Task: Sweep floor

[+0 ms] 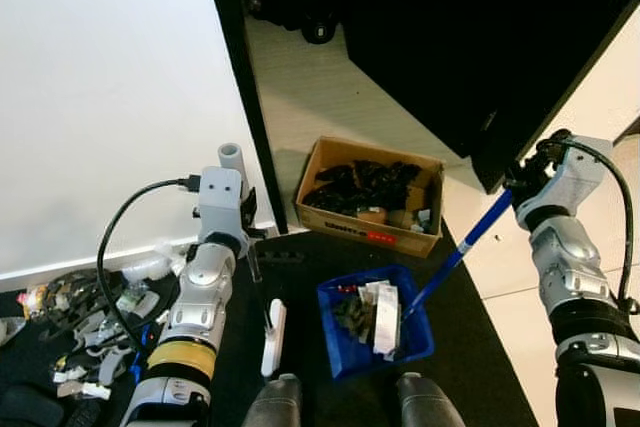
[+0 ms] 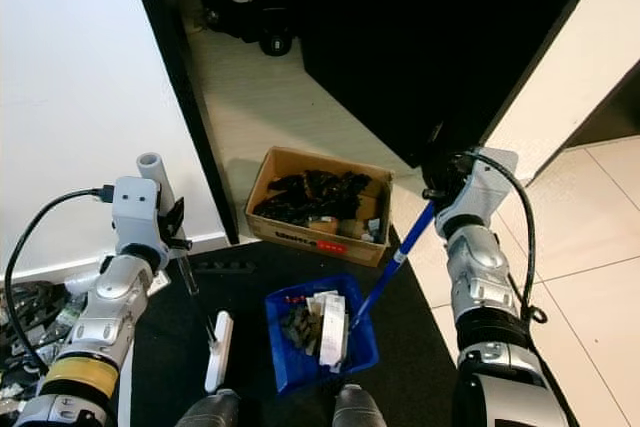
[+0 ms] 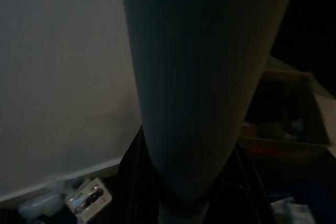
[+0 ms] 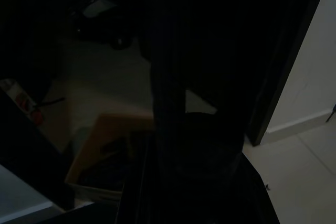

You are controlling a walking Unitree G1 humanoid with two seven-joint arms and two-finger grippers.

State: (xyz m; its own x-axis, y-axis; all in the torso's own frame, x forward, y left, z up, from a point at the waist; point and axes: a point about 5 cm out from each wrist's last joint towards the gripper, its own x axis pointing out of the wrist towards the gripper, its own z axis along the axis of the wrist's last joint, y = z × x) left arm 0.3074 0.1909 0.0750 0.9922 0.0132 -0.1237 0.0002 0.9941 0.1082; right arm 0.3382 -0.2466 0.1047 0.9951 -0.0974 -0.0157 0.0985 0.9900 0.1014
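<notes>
The right tool [image 2: 437, 193] grips a blue handle [image 1: 458, 256] slanting down into the blue dustpan [image 1: 374, 322] on the dark mat. The left tool [image 1: 243, 232] holds a white brush [image 1: 272, 339] beside it, near the cardboard box [image 1: 371, 195].

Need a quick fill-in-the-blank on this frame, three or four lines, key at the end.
1. The blue plastic dustpan holds white and grey ____.
2. The blue long handle is gripped by the ____ end effector.
3. The brown cardboard box sits ____ the dustpan, farther from the robot.
4. The white brush lies on the ____ mat.

Missing: debris; right; behind; black
</notes>
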